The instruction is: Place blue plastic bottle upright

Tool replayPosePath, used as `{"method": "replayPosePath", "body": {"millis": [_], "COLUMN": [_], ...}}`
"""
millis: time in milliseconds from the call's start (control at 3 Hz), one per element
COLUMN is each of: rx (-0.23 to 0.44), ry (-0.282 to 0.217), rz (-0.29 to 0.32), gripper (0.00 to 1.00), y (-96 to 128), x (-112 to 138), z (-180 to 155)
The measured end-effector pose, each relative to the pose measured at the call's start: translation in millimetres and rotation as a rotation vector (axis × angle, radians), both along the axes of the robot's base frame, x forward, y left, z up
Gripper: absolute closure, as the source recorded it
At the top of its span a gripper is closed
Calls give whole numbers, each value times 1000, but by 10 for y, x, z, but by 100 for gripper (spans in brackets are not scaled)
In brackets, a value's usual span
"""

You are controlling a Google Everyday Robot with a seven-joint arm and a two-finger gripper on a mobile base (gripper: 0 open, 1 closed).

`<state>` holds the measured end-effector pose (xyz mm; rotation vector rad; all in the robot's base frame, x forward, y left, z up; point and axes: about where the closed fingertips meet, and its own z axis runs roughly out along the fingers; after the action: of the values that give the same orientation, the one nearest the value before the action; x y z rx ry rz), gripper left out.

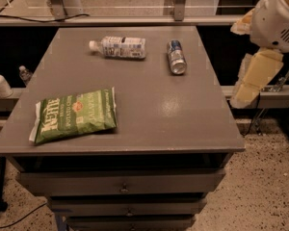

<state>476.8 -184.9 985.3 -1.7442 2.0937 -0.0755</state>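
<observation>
The blue plastic bottle lies on its side at the far middle of the grey table. It is clear, with a white-and-blue label, and its white cap points left. My gripper hangs off the table's right edge, level with the table's middle, below the white arm housing. It is well apart from the bottle, to the bottle's right and nearer the camera, and it holds nothing that I can see.
A silver-and-blue can lies on its side to the right of the bottle. A green chip bag lies flat at the front left. Drawers sit under the tabletop. Small bottles stand on a ledge at the left.
</observation>
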Motion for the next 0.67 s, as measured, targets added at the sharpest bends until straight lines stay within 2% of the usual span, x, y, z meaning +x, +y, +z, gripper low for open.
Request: {"method": "replayPosePath", "body": {"millis": [667], "rx": [37], "ry": [-66], "rz": [59], "gripper": [0], "y": [548], "x": [753], "z": [235]}}
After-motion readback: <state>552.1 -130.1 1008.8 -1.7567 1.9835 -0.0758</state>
